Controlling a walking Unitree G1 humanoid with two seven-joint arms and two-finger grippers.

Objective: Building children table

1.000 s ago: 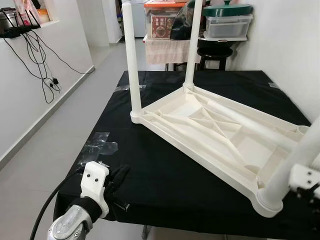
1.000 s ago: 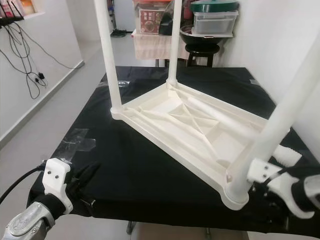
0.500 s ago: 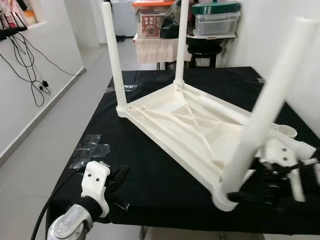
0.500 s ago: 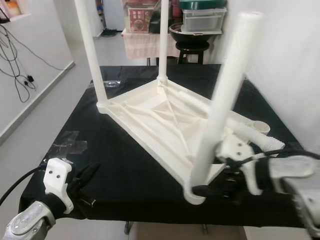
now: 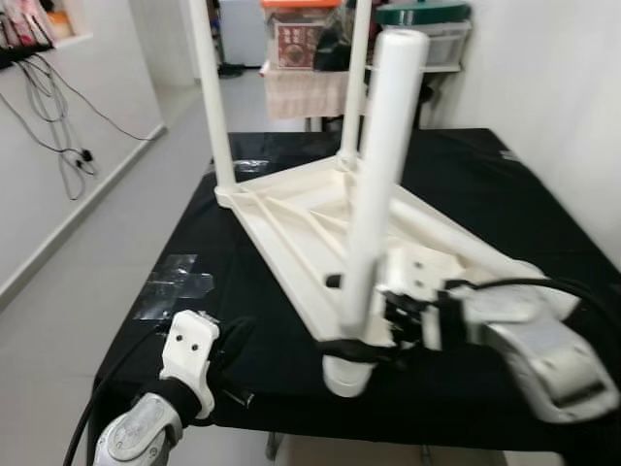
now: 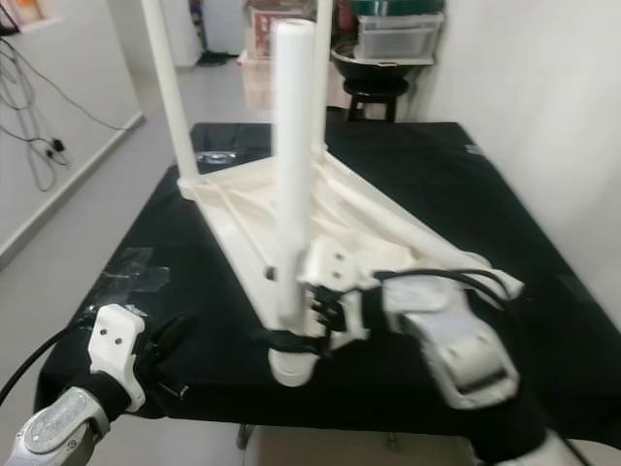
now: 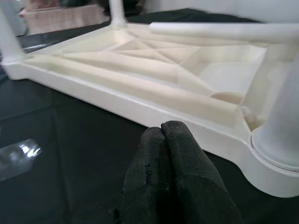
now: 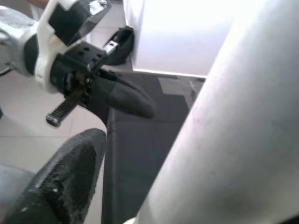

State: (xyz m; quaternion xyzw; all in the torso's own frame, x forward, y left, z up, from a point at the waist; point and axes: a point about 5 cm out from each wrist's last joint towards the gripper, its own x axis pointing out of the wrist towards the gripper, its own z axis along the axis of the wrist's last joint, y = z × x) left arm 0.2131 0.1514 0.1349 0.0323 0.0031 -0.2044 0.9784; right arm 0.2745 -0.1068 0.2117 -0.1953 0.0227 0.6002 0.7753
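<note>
The table (image 5: pixel 320 228) lies upside down on a black cloth (image 5: pixel 243 291), so we can get to its corners and stick the legs in. Two legs stand up at the far end. Our right gripper (image 5: pixel 364 342) is wrapped around the near leg (image 5: pixel 378 184) low down, holding it straight up in its corner hole. Our left gripper (image 7: pixel 166 179) waits just beside the table edge, its fingers pressed together with nothing in them.

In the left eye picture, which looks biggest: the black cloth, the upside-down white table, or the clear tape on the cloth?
1. Black cloth, biggest.
2. White table, upside down on the cloth.
3. Clear tape, smallest.
The gaps are wide, so nearness to the camera does not change the order.
</note>
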